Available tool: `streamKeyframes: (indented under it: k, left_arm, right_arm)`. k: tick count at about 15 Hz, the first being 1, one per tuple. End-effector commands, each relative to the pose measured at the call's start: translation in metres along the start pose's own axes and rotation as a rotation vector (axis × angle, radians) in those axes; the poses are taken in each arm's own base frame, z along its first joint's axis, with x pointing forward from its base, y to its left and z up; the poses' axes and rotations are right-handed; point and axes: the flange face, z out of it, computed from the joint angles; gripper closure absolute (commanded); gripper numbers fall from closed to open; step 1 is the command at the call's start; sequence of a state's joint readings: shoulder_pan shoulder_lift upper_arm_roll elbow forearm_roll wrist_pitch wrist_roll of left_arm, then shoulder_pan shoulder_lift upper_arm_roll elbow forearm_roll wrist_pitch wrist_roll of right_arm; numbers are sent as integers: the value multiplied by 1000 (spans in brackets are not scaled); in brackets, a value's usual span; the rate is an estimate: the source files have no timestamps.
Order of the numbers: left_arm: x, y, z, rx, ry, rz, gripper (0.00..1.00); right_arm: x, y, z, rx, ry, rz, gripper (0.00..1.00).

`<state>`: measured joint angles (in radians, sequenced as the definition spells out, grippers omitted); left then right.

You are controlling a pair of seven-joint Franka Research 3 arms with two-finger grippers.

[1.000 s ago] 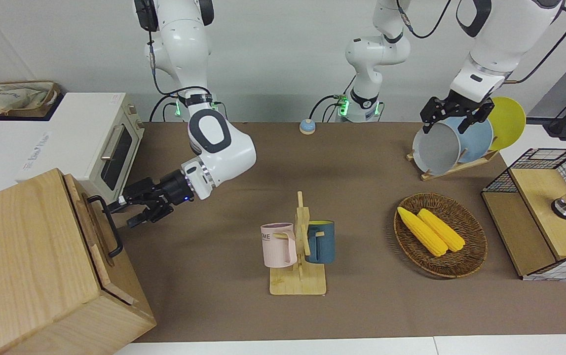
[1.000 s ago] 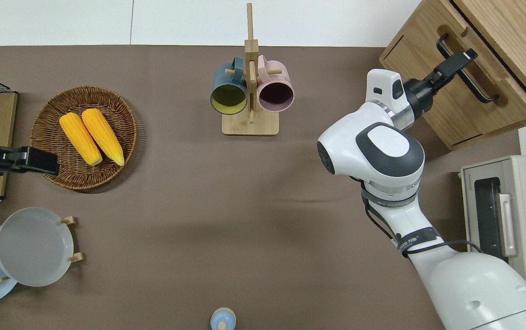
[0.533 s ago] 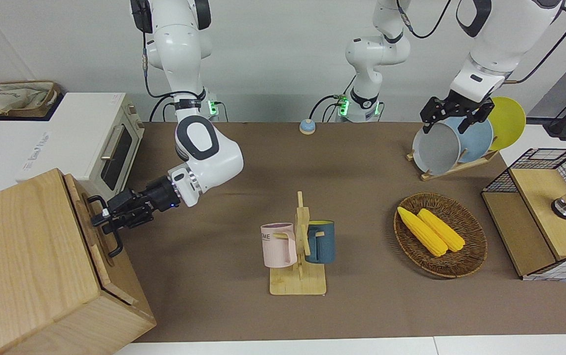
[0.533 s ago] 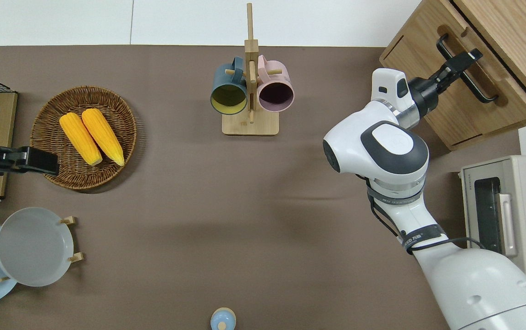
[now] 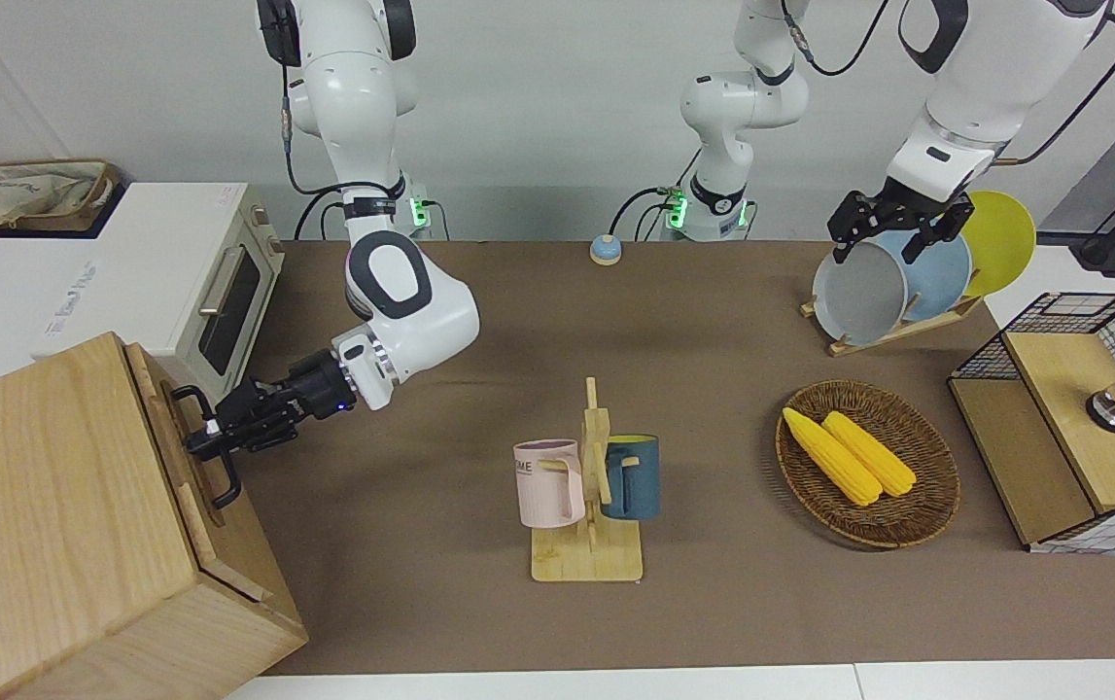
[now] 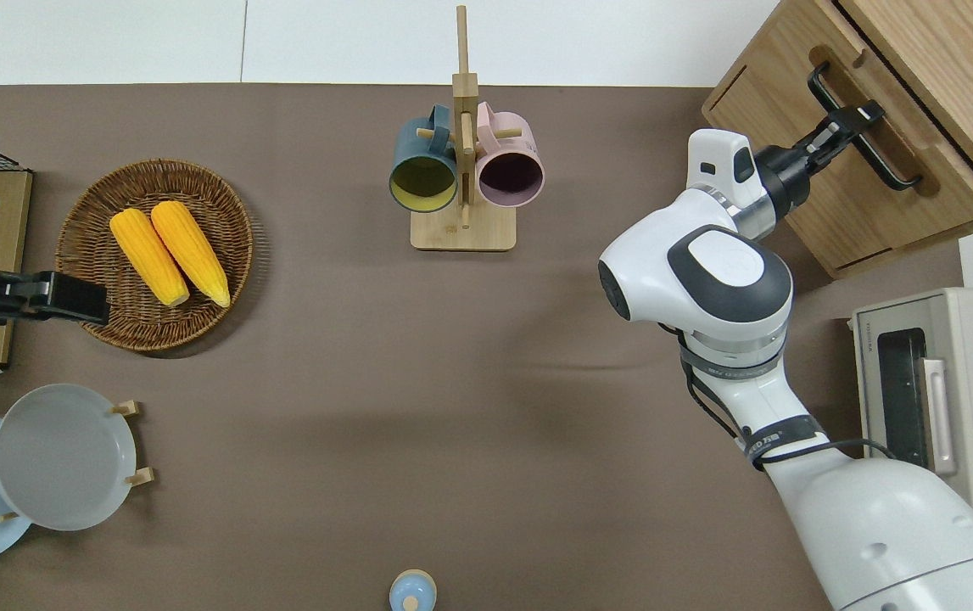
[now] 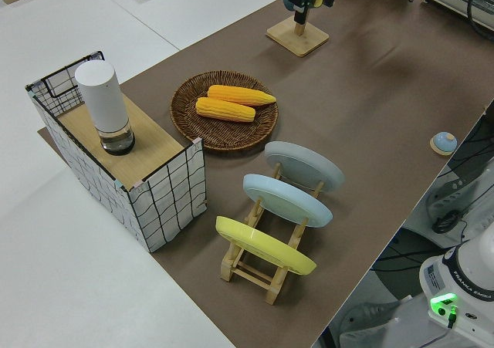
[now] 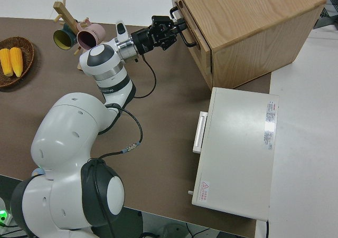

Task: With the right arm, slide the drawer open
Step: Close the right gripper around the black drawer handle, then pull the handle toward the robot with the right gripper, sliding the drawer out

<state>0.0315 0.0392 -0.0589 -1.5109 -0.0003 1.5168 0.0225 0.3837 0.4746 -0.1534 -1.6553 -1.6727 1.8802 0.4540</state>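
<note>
The drawer (image 6: 902, 127) is the top front panel of a big pale-wood box (image 5: 42, 506) at the right arm's end of the table. It looks closed, flush with the box. Its black loop handle (image 5: 226, 481) also shows in the overhead view (image 6: 897, 170) and in the right side view (image 8: 174, 11). My right gripper (image 5: 202, 442) reaches out level and is shut on the handle near its middle; it also shows in the overhead view (image 6: 855, 117) and in the right side view (image 8: 178, 29). The left arm is parked, with its gripper (image 5: 892, 233) open.
A white toaster oven (image 5: 226, 292) stands beside the box, nearer to the robots. A mug rack (image 5: 586, 486) with two mugs stands mid-table. A basket of corn (image 5: 868, 462), a plate rack (image 5: 897, 282) and a wire-mesh shelf (image 5: 1072, 408) are at the left arm's end.
My right gripper moved from just short of the drawer front onto the handle, and its fingers closed on it. The drawer has not moved. The left arm is still.
</note>
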Motion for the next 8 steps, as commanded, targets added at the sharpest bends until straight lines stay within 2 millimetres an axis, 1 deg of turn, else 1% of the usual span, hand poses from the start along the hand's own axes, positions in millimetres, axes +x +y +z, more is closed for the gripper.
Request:
streamKeyframes:
  k: [1,4,6,7,8]
  left_arm:
    - [1,-1,-4,16,-5,10,7]
    - [2,-1,-3,16,-8,10,7]
    - [1,-1,-4,16,-5,10,7]
    - [1,-1,-4,16,-5,10,7]
    - [1,-1,-3,16,-7,10,7]
  right_arm:
    - [5,4,-28,32,-14,14,1000]
    - [8,6,-51,35,-42,6,1000]
    - [9,7,-71,49,-64,5,1000]
    - [12,7,-87,62,-65,-1,1000]
    - [11,11,-100,69,-79,0,1000]
